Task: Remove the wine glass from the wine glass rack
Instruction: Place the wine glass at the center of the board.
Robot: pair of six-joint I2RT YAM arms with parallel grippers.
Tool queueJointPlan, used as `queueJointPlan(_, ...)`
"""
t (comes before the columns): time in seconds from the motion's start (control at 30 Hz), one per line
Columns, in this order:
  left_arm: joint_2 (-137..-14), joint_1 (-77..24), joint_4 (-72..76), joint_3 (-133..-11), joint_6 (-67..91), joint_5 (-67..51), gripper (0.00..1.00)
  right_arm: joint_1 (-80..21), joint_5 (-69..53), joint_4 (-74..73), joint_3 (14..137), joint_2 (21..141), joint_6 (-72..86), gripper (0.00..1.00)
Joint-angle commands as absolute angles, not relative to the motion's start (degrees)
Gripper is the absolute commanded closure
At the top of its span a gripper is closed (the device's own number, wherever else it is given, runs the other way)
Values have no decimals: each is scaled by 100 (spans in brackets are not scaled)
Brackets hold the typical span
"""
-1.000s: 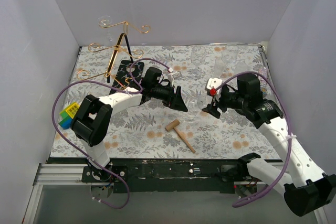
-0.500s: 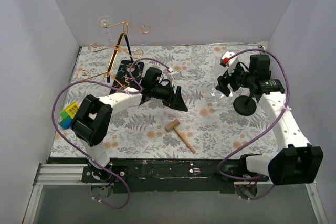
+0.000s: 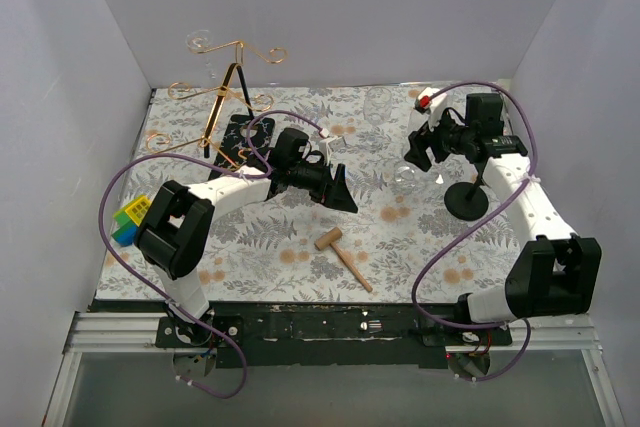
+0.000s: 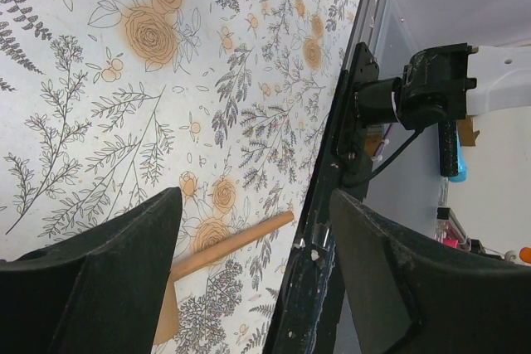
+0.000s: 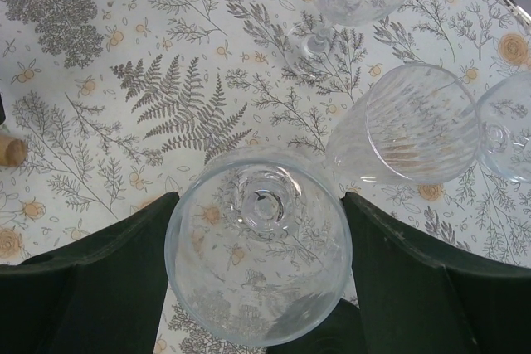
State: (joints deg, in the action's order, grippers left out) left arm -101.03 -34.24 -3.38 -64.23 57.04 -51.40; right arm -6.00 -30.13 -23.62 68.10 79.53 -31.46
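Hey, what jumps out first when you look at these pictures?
A clear wine glass sits clasped in the right gripper, at the right side of the floral table. At the far left stands the gold wire wine glass rack, and a small wooden mallet lies near the middle.

The wine glass (image 5: 257,254) is clear, smooth, glossy glass. The tumbler (image 5: 415,126) beside it is clear glass too, finely ribbed. The rack (image 3: 225,87) is thin, shiny, gold-coloured metal wire. The table cover (image 5: 124,39) looks matt and flat, printed with ferns and flowers. The mallet (image 3: 343,255) is bare pale wood without shine. The fingers (image 4: 108,279) of the left gripper (image 4: 255,196) are matt black and slightly grainy, and those of the right gripper (image 5: 259,205) look dark and matt. The cables (image 3: 110,207) have a smooth purple sheath.
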Motion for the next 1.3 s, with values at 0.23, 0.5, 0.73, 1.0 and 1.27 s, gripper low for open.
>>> queueJointPlan(0.23, -9932, -3349, -272, -6521, 5590, -5142, 28, -580, -2988, -1793, 7216, 8297, -2822, 58)
queueJointPlan(0.5, -9976, -3349, -272, -6530, 5599, -5142, 28, -580, -2883, -1758, 7225, 8490, -2734, 58)
queueJointPlan(0.73, -9976, -3349, -308, -6583, 5555, -5115, 26, -580, -2777, -1802, 7321, 8657, -2488, 58)
queueJointPlan(1.0, -9932, -3366, -351, -6600, 5309, -5071, 21, -580, -2663, -1933, 7655, 8666, -2083, 58)
queueJointPlan(1.27, -9870, -3410, -396, -6609, 5212, -5063, 19, -580, -2742, -2030, 7673, 8622, -2065, 58)
